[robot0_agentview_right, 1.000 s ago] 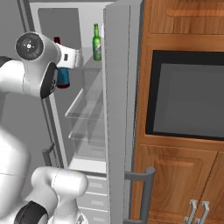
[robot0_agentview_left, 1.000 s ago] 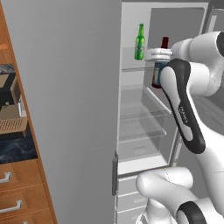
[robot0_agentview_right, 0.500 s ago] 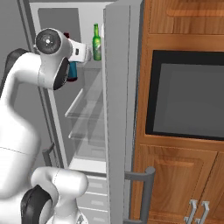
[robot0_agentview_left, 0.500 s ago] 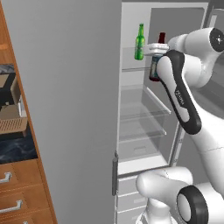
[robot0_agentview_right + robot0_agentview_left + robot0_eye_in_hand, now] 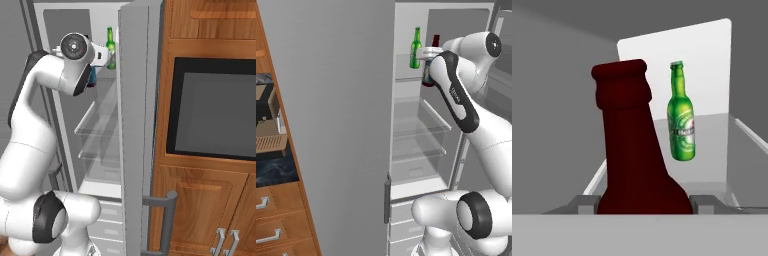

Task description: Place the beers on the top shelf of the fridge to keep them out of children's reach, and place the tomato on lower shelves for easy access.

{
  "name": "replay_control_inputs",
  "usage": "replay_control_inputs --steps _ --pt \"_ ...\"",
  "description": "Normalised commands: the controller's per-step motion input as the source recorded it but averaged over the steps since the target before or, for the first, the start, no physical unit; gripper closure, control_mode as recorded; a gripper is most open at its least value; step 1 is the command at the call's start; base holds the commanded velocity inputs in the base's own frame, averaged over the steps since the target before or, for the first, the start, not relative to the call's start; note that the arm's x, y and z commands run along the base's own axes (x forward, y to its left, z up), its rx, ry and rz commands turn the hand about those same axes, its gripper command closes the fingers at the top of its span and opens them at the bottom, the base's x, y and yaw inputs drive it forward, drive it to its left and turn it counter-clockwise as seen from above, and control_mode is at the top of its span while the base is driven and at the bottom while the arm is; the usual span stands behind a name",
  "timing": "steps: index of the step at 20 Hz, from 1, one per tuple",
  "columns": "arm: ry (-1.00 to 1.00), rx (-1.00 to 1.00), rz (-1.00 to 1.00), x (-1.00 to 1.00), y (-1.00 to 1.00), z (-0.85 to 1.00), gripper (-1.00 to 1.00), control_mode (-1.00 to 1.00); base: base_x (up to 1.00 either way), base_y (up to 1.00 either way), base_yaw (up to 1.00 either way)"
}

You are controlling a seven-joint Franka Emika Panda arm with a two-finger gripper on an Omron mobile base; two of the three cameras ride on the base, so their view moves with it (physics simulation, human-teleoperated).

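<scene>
The tool (image 5: 643, 205) grips the dark brown bottle (image 5: 632, 150) upright beside the bright green bottle (image 5: 681, 115).

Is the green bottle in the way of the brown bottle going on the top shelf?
No. The green bottle stands farther back on the top shelf, off to one side. The brown bottle, held in the hand, has bare glass beside it.

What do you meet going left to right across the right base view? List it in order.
Robot arm → green bottle on the top shelf → fridge door edge → black oven window in the wooden cabinets. The brown bottle is left out: the arm overlaps it.
</scene>
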Motion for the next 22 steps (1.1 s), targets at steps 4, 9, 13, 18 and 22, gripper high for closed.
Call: replay_control_inputs --steps 4,9,13,18,22 --pt "0.0 0.0 0.0 0.55 -0.06 0.0 1.0 -1.0 0.0 0.0 0.0" --pt "0.0 0.0 0.0 0.57 -0.04 0.0 1.0 -1.0 0.0 0.0 0.0" --pt "-0.02 0.0 0.0 0.56 0.0 0.0 1.0 -1.0 0.0 0.0 0.0" --pt "-0.02 0.0 0.0 0.5 0.0 0.0 1.0 -1.0 0.0 0.0 0.0" --pt "-0.02 0.0 0.0 0.51 0.0 0.0 1.0 -1.0 0.0 0.0 0.0"
